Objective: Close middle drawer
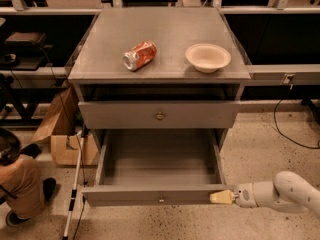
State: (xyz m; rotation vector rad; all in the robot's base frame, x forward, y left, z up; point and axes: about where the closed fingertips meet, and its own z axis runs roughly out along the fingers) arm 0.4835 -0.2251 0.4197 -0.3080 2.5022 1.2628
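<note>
One grey middle drawer point(159, 170) open; claw point(221, 197) at front's right end.

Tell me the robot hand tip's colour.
Pale yellow, camera view; the gripper is at the right front corner of the middle drawer.

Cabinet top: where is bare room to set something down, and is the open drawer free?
The cabinet top is bare behind the can and bowl and at its left front corner; the gap between them is narrow. The middle drawer tray holds nothing. The gripper crowds that drawer's front right corner.
</note>
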